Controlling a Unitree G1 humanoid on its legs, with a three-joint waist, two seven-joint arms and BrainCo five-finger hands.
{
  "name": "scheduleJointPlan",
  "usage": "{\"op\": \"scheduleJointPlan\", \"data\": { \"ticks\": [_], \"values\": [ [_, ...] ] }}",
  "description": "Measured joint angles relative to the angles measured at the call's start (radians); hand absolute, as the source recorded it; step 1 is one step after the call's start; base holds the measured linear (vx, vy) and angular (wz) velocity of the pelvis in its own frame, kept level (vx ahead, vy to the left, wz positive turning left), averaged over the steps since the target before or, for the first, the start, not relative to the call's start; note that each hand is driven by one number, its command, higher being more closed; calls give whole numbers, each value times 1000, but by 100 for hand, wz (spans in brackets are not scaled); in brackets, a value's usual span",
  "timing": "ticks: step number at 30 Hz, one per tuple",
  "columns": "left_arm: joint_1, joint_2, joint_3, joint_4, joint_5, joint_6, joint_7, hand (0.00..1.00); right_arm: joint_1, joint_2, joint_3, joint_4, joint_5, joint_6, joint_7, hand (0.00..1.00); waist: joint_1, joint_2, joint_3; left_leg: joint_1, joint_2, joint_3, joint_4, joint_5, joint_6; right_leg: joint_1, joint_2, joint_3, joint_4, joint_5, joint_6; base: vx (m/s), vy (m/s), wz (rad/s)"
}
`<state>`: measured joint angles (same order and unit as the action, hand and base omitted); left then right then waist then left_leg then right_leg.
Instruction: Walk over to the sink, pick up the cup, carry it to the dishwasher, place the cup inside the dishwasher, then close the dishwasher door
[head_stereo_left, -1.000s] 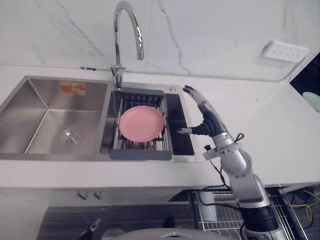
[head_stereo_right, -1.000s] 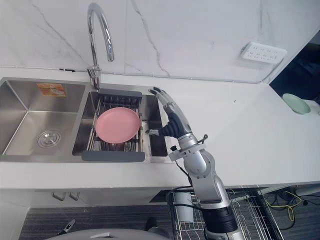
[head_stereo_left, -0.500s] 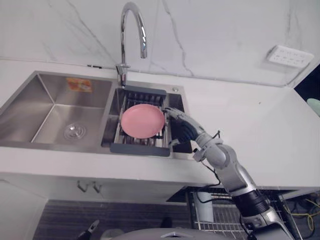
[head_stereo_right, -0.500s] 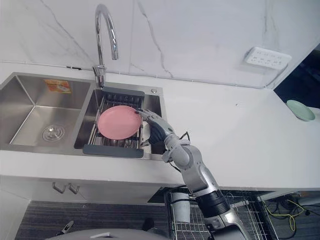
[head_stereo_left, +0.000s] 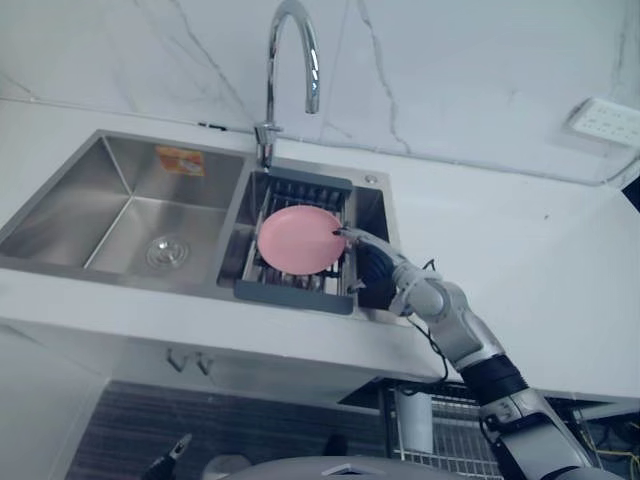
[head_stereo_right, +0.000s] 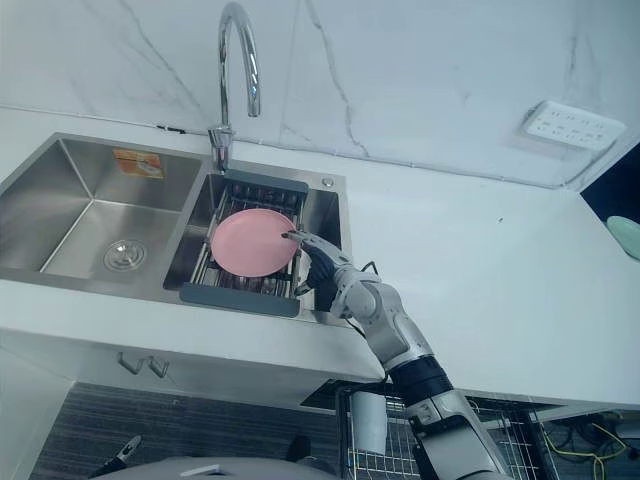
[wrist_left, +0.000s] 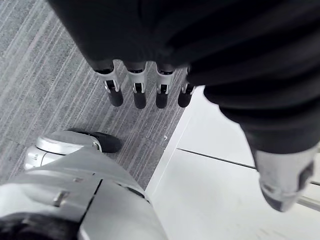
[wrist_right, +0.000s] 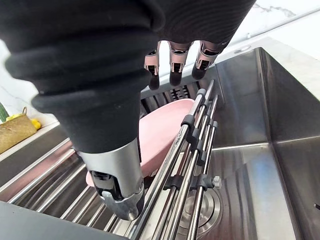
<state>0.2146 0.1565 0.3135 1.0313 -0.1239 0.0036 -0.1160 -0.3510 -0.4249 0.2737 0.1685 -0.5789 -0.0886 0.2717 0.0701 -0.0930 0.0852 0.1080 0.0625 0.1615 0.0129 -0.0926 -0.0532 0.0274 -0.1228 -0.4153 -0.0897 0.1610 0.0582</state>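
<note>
My right hand (head_stereo_left: 372, 262) reaches down into the right basin of the steel sink (head_stereo_left: 140, 215), beside a grey drain rack (head_stereo_left: 295, 295). Its fingers (wrist_right: 172, 62) are straight and spread, open, with nothing held. The fingertips are at the right rim of a pink plate (head_stereo_left: 298, 238) that lies tilted on the rack's rods (wrist_right: 197, 130). The thumb (wrist_right: 117, 190) hangs over the rods close to the plate (wrist_right: 160, 127). My left hand (wrist_left: 135, 90) hangs low over the grey floor, fingers straight and open, beside a white cabinet front (wrist_left: 210, 190).
A tall curved tap (head_stereo_left: 290, 60) stands behind the sink. White counter (head_stereo_left: 520, 260) runs off to the right, with a wall socket (head_stereo_left: 605, 118) above and a green dish (head_stereo_right: 628, 235) at its far end. Under the counter is a wire rack (head_stereo_right: 395, 455) holding a pale cylinder (head_stereo_right: 368, 420).
The camera has shifted. My right hand has dropped from above the counter edge into the right basin and moved left to the plate's rim.
</note>
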Motion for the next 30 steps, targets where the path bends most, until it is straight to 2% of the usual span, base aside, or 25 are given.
{"op": "scheduleJointPlan", "data": {
  "ticks": [5,6,11,14,16,22,25,30],
  "values": [
    [1,0,0,-8,0,3,0,0,-16,-2,0,51,2,-5,-33,0,11,-2,1,-6,0,-16,-1,5,-1,1,-2,-11,0,0,0,-22,0,6],
    [6,-1,3,-40,-1,14,-20,0,-54,-3,-2,89,34,-17,-33,0,12,-16,10,-19,-4,-28,-2,11,0,-5,-5,-25,0,0,0,-5,10,4],
    [6,-1,2,-41,-1,14,-20,0,-51,-1,-9,86,38,-17,-33,0,8,-15,14,-18,-4,-27,-1,11,0,-6,-5,-22,0,0,0,0,0,0],
    [6,-9,-6,-43,-1,13,-18,0,32,58,-137,37,214,-12,-34,0,5,-12,20,-16,-5,-26,0,11,1,-6,-6,-19,0,0,0,0,0,0],
    [6,-21,-44,-43,-8,6,-7,0,106,92,-222,-27,382,9,-35,0,-16,0,29,-18,-9,-26,1,12,3,-5,-11,-19,5,2,3,0,0,0],
    [-10,-16,-127,-42,-15,-32,38,0,247,115,-324,-164,617,30,-65,0,-73,20,44,-12,-12,-23,-29,24,4,-4,-14,-20,7,4,6,0,0,0],
    [-12,-15,-137,-42,-12,-40,52,0,249,120,-334,-172,614,31,-70,0,-79,22,46,5,-10,-20,-51,30,-3,4,-13,-21,8,3,6,-5,1,2],
    [-11,-17,-132,-40,-8,-41,59,0,225,112,-278,-227,458,29,-71,0,-66,24,46,13,4,44,-68,34,-14,12,-16,-32,8,-2,12,-8,4,9]
  ]
}}
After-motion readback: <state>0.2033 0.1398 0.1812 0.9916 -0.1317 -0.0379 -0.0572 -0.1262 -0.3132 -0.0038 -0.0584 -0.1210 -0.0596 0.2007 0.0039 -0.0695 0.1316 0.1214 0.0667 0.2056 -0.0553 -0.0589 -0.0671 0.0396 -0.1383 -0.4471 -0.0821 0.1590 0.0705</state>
